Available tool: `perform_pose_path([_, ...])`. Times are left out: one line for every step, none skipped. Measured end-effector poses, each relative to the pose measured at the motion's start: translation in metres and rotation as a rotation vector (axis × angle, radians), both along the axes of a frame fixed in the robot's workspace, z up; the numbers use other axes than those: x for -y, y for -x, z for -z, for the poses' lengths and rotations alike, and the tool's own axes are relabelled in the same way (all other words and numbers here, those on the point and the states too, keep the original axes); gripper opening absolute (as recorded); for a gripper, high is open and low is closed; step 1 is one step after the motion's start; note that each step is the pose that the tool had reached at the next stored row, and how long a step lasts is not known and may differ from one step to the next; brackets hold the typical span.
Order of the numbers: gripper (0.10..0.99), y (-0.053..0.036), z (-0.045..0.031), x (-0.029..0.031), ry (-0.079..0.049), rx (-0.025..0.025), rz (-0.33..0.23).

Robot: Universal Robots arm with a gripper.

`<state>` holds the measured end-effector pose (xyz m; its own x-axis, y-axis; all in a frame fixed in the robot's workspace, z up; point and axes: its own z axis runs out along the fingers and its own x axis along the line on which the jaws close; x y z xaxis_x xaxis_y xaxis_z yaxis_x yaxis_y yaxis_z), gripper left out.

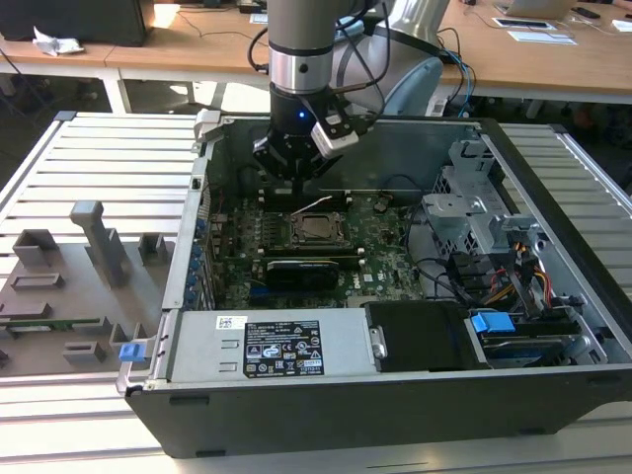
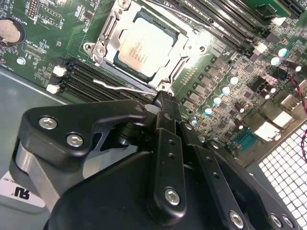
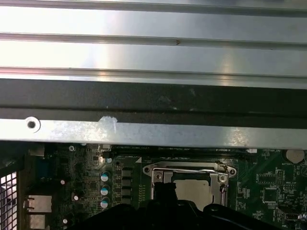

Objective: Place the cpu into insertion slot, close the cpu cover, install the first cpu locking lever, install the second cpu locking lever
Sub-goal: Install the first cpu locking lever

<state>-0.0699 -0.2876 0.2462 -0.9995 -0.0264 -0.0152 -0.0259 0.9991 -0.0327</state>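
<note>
We see the open computer case [image 1: 553, 326] on the slatted table [image 1: 99, 158], its motherboard [image 1: 385, 247] exposed; the cpu [image 2: 145, 49] already sits in the insertion slot [image 1: 318, 229], with the cpu cover [image 2: 177, 60] down around it. The pincer [image 2: 162, 98] hangs just beside the socket, fingers drawn narrow, apparently empty; a thin locking lever [image 2: 122, 87] stands loose beside the fingertips, so we judge the levers remain.

From my remote seat, I see the gripper [image 1: 296, 183] crowding the space just above the insertion slot [image 1: 318, 229]. The case wall [image 1: 395, 148] rises close behind; black memory slots line the near side.
</note>
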Motion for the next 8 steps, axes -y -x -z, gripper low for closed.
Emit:
perform_pose_path([0.106, 0.0, 0.0008, 0.0, 0.0, 0.0, 0.0])
perform_pose_path([0.106, 0.0, 0.0012, 0.0, 0.0, 0.0, 0.0])
perform_pose_path([0.106, 0.0, 0.0016, 0.0, 0.0, 0.0, 0.0])
perform_pose_path([0.106, 0.0, 0.002, 0.0, 0.0, -0.0001, 0.0])
perform_pose_path([0.106, 0.0, 0.0024, 0.0, 0.0, 0.0, 0.0])
perform_pose_path([0.106, 0.0, 0.0029, 0.0, 0.0, -0.0001, 0.0])
perform_pose_path([0.106, 0.0, 0.0033, 0.0, 0.0, 0.0, 0.0])
perform_pose_path([0.106, 0.0, 0.0036, 0.0, 0.0, 0.0, 0.0])
